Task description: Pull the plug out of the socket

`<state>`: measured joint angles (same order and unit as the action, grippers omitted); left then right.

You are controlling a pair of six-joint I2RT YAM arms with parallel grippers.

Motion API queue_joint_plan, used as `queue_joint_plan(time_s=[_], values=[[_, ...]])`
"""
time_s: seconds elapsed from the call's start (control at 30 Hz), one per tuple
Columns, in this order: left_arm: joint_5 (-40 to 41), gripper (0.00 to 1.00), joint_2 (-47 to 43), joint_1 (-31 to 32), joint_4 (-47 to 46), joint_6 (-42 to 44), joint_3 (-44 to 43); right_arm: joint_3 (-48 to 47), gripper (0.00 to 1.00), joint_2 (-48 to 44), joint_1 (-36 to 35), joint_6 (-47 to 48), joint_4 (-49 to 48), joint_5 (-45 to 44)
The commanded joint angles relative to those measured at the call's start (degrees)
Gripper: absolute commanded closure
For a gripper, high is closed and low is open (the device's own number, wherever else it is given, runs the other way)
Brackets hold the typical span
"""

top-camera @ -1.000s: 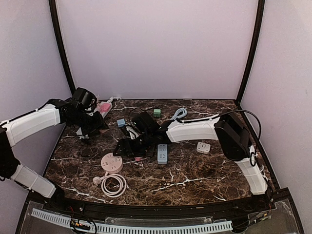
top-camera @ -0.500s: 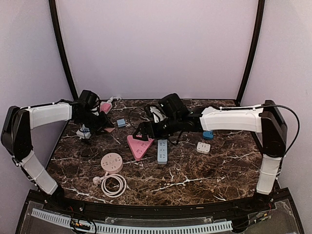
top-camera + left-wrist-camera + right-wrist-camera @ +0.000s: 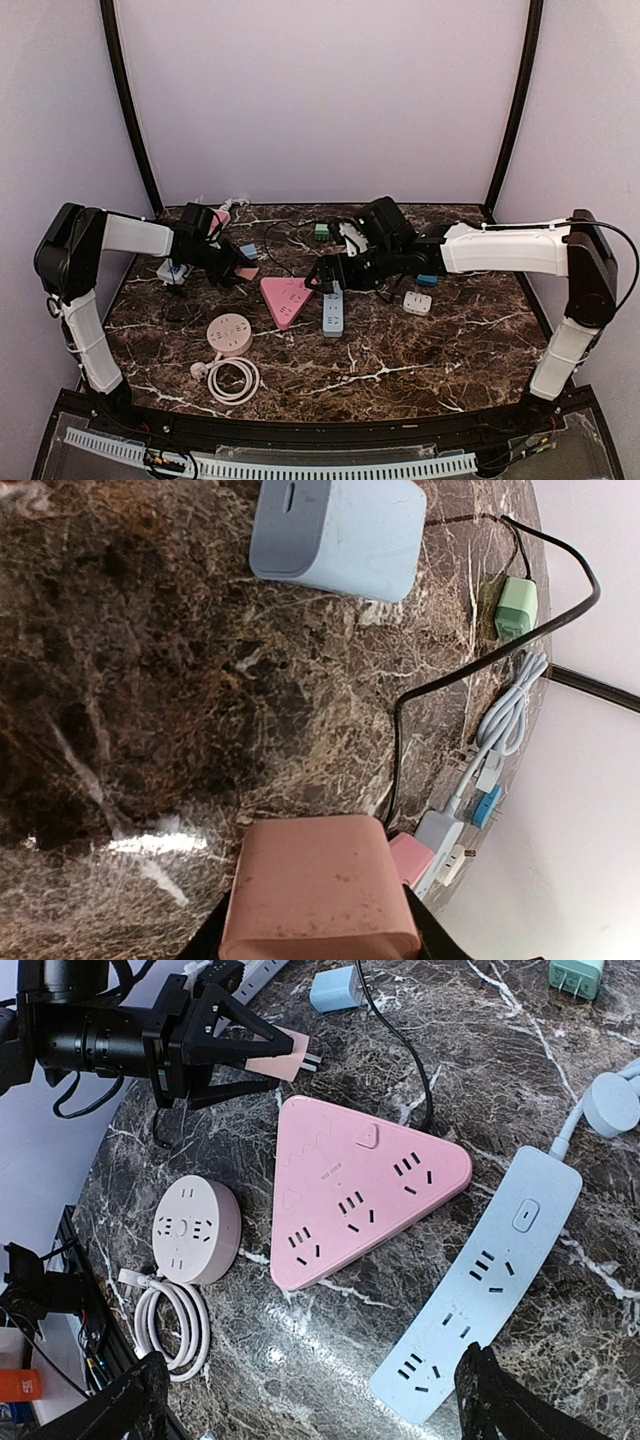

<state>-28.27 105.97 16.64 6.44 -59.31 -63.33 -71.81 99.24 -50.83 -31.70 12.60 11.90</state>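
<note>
Left tool (image 3: 238, 270) clamps matte pink boxy plug (image 3: 320, 890); right tool (image 3: 325, 277) spread wide near glossy pink triangular socket (image 3: 360, 1195).

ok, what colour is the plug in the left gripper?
Dusty pink plug, held in the left gripper; clearest in the left wrist view.

The overhead camera sits high at the near edge of the dark marble tabletop (image 3: 400, 350). It looks down and forward to the pale back wall (image 3: 320, 100), far enough off to take in the whole surface. The right wrist camera hangs closer, looking down from just right of the pink triangular socket strip (image 3: 365, 1195), which the overhead view shares. The left wrist camera is lowest, almost skimming the stone left of that strip. It faces the pale blue cube charger (image 3: 340, 530), seen in all three views.
</note>
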Motion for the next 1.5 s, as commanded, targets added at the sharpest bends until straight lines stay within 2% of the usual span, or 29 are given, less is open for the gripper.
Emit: queue_joint_plan(time_s=[0.0, 0.27, 0.53, 0.9, 1.23, 1.47], values=[[-3.87, 0.85, 1.03, -0.29, -6.11, -5.1, 1.74, 0.88, 0.04, -1.26, 0.52, 1.03, -0.6, -1.07], [-4.57, 0.77, 2.81, -0.25, -7.36, -6.6, 1.97, 0.09, 0.04, -0.28, 0.73, 1.62, -0.54, -0.62], [-1.33, 0.51, 1.88, -0.3, -1.12, -2.27, -0.05, -0.15, 0.03, 0.41, 0.73, 2.04, -0.91, -0.58], [5.16, 0.28, -2.4, -0.3, 7.08, 5.47, -1.88, -0.04, 0.03, 1.33, 0.69, 2.34, -1.66, -0.63], [13.36, 0.26, -7.9, -0.19, 15.75, 12.91, -4.45, -0.52, 0.03, 2.52, 0.73, 2.57, -2.12, -0.15], [30.28, 0.26, -11.06, -0.33, 25.93, 19.98, -9.31, -0.14, 0.03, 2.47, 0.69, 2.96, -2.36, 0.12]])
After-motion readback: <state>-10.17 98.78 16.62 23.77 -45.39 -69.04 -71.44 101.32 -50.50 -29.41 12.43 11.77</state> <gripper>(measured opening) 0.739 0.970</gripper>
